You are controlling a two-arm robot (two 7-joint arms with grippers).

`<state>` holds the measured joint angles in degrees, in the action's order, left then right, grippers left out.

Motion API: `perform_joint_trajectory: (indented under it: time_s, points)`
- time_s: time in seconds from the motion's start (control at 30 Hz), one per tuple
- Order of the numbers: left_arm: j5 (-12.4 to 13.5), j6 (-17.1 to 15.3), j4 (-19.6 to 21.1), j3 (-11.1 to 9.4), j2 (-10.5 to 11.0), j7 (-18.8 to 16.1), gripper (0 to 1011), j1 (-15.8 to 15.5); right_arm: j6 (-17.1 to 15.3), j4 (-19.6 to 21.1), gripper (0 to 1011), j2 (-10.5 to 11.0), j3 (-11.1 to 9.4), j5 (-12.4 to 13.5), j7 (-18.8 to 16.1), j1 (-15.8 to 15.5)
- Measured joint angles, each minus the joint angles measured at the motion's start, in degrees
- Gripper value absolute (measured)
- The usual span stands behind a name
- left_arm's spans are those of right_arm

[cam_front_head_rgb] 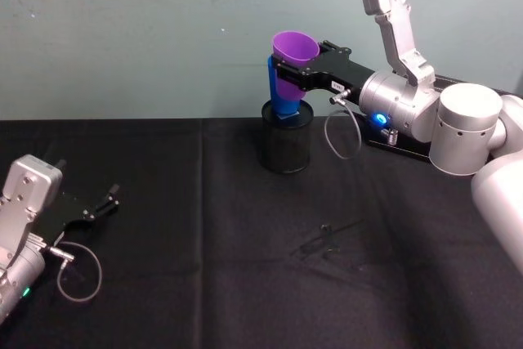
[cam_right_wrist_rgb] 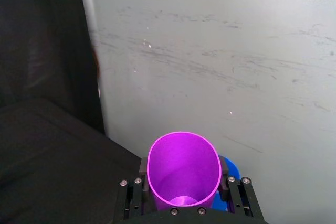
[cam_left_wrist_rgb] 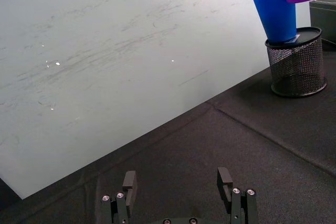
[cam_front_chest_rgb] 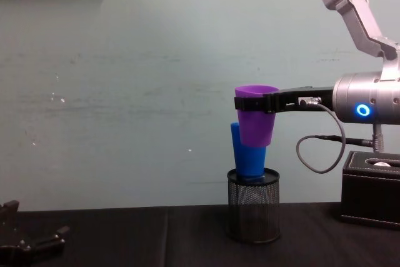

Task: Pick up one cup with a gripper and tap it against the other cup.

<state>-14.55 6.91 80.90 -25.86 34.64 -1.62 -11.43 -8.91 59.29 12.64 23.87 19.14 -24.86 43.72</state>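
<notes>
Judging from how things are sitting, you are well into the task: your right claw is clamping the purple cup by its upper wall, one finger on each side just below the rim, and is holding it upright in the air, clear of the table. So the pick-up looks done. The blue cup is standing slanted on top of an upturned black mesh pen holder, just below the claw and a little beyond its fingertips. From the chest the purple cup's lower part is overlapping the blue cup's upper part, and from the left wrist its base is sitting right at the blue cup's rim, so the two are either touching or just beside each other; you cannot tell which. What is left, then, is the tap itself, or confirming it, and it is calling for only a small nudge of the held cup toward the blue one. Your left claw is lying idle low over the table, well away from the working claw, with its fingers spread and nothing between them.
</notes>
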Motion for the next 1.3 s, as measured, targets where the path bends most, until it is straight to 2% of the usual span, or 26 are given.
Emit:
perform_joint_trajectory:
  time_s: [1.3]
  points:
    - [0.0, 0.0, 0.0, 0.0, 0.0, 0.0, 1000, 0.0, 0.1, -0.1, 718, 0.0, 0.0, 0.1, -0.1, 0.1]
